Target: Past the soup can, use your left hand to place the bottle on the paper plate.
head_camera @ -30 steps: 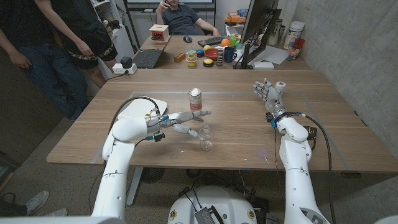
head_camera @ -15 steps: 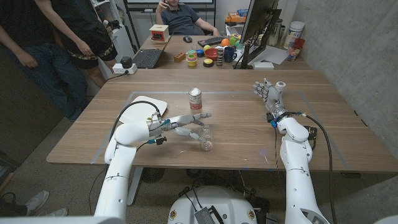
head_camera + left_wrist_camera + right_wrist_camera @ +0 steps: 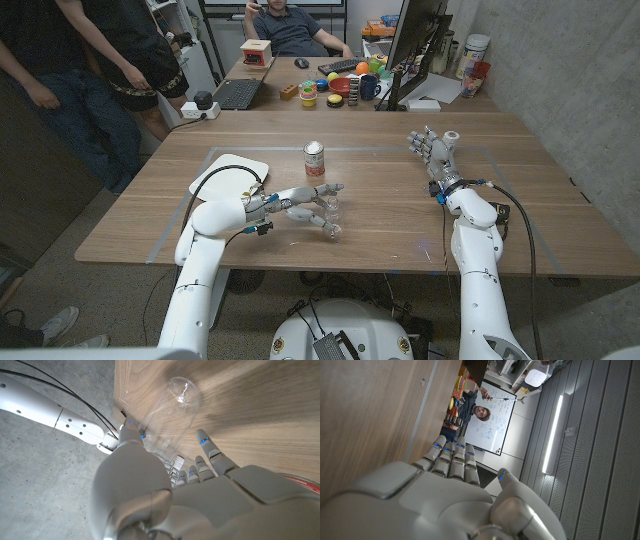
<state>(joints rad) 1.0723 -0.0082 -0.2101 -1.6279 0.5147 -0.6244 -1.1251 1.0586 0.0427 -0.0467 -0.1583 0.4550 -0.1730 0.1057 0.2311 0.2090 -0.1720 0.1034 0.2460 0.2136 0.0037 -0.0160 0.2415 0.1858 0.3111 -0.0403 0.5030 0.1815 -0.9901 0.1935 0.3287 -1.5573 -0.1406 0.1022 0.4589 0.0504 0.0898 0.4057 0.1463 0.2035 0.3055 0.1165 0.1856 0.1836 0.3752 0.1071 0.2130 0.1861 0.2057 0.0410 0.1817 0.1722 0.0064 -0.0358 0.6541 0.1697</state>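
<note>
Head view: left hand (image 3: 305, 203) fingers open around clear plastic bottle (image 3: 333, 213); red-and-white soup can (image 3: 315, 159) just beyond; right hand (image 3: 431, 150) spread, empty.

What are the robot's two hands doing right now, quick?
Left hand: fingers around the clear plastic bottle, not yet gripping it.
Right hand: open, holding nothing, fingers pointing forward above the wooden table.

soup can (image 3: 315, 158) upright beyond bottle (image 3: 332, 213), right of paper plate (image 3: 229, 173), bare wood either side
</note>
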